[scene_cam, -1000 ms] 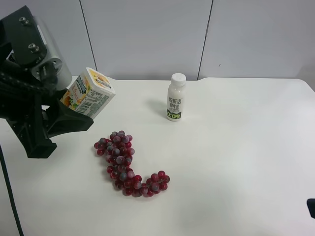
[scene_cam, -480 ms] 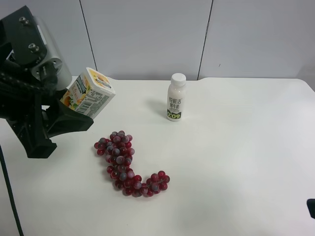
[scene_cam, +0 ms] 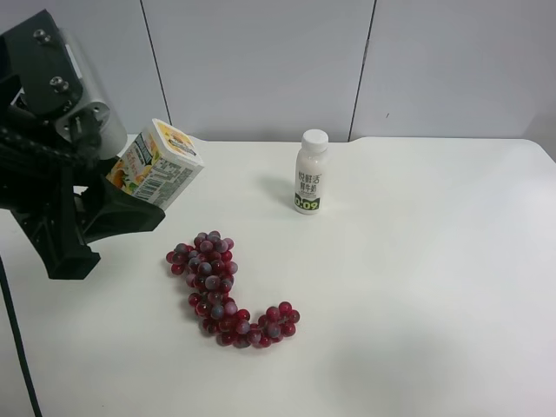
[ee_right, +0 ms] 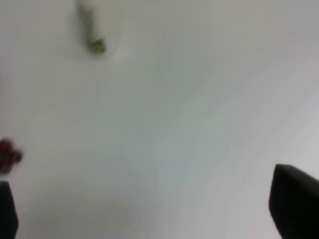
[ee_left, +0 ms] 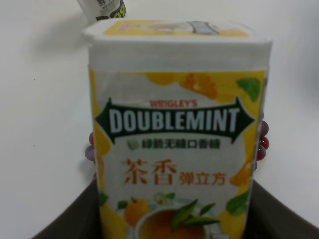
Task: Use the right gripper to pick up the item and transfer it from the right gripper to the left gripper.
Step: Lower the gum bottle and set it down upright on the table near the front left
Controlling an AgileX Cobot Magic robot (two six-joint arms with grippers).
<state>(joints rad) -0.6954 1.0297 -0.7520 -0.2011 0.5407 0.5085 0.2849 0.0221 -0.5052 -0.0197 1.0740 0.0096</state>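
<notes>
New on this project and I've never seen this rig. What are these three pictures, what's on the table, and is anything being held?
This is a robot with two arms, each ending in a two-finger claw. The wide picture comes from a camera mounted high over the white table. The other two come from a camera on each arm's wrist. On the table are a milk bottle, standing upright, and a bunch of red grapes. The left gripper is shut on a yellow-printed carton and holds it tilted above the table. Its wrist camera shows the label close up. The right gripper is open and empty, and its wrist picture is blurred.
</notes>
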